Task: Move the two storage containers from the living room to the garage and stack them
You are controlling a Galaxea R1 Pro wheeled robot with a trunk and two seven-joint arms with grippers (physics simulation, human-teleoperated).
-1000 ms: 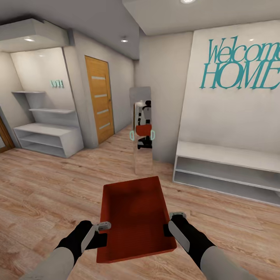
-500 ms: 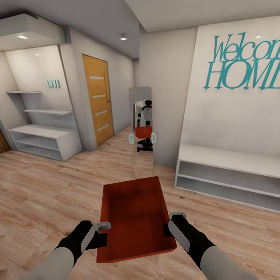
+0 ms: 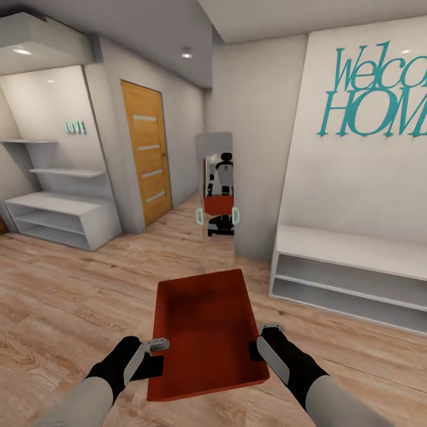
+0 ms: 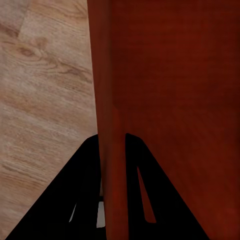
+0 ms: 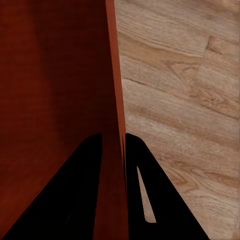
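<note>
I carry one orange-red storage container point(image 3: 204, 332) in front of me, level, above light wood plank flooring point(image 3: 65, 290). My left gripper point(image 3: 155, 356) is shut on its left wall point(image 4: 107, 150), one finger on each side. My right gripper point(image 3: 256, 350) is shut on its right wall point(image 5: 116, 150) the same way. The container is empty, its plain bottom showing. The second container is out of view. A mirror ahead reflects me holding the bin.
A tall standing mirror point(image 3: 215, 198) stands straight ahead against a wall corner. A white low bench shelf point(image 3: 350, 270) sits at the right under teal "Welcome HOME" lettering. White shelves point(image 3: 56, 207) are at the left, a wooden door point(image 3: 147, 154) down a hallway between them.
The whole view has shifted: the camera has moved forward and turned slightly, so the shelves slid left and the bench right. The container and both grippers hold the same pose.
</note>
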